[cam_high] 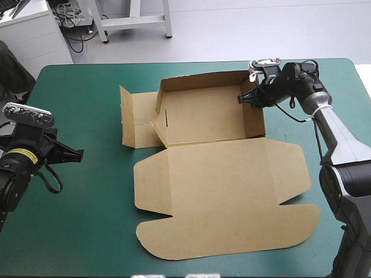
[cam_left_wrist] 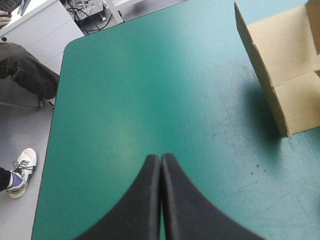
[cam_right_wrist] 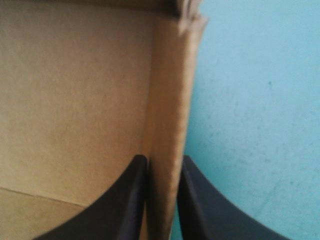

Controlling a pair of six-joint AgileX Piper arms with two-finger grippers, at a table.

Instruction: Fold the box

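The brown box (cam_high: 220, 191) is found at the centre of the worktop (cam_high: 87, 226), with tray walls raised toward the far edge and the lid (cam_high: 232, 220) laid flat toward the near edge. The right wall (cam_right_wrist: 167, 100) of the tray sits loosely between the black fingers of the right tool (cam_high: 243, 98). The left tool (cam_left_wrist: 160, 157) is closed on nothing, held over the teal-green cover, well apart from the box.

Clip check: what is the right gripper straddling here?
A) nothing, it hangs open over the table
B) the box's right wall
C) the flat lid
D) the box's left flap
B: the right gripper straddles the upright right wall, one finger on each side, partly open around it.
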